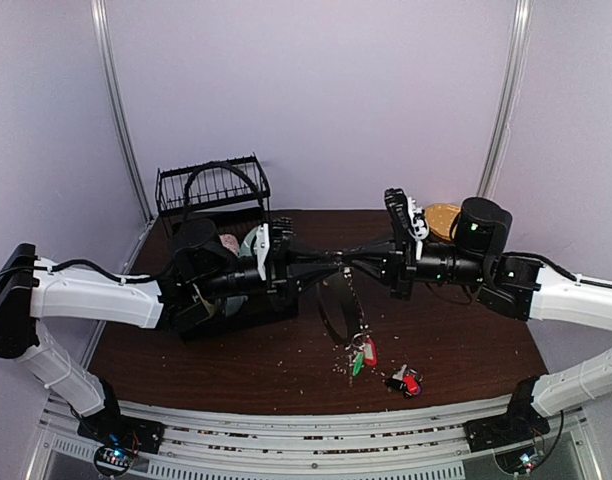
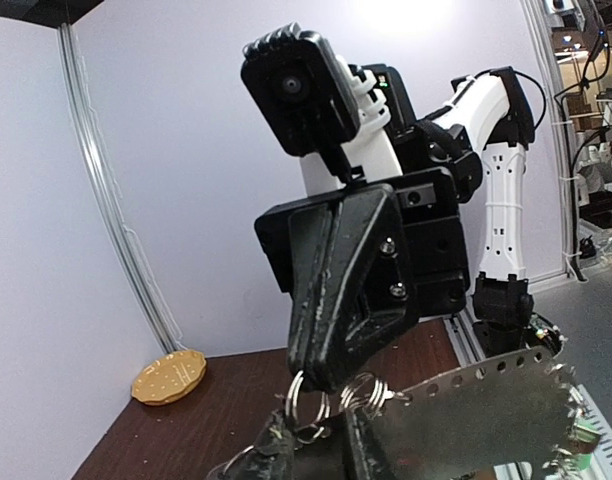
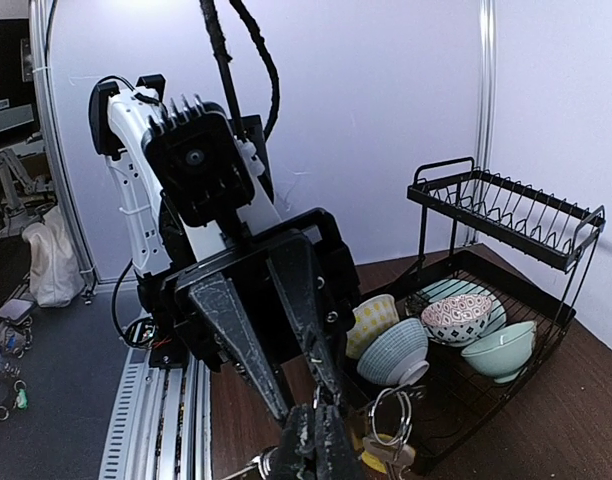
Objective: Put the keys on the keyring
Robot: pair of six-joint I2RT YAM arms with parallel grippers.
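Now | keyring (image 1: 354,300) hangs long-axis vertical | right end effector (image 1: 350,264) pinching it | left end effector (image 1: 335,266): unclear

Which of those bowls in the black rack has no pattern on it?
The pale green bowl, farthest right in the right wrist view: plain outside, while the yellow bowl, grey-blue bowl and red-and-white bowl are patterned.

dark matt wood table (image 1: 466,350); dull grey metal keyring (image 2: 476,415); keys (image 1: 364,355) with glossy plastic tags.
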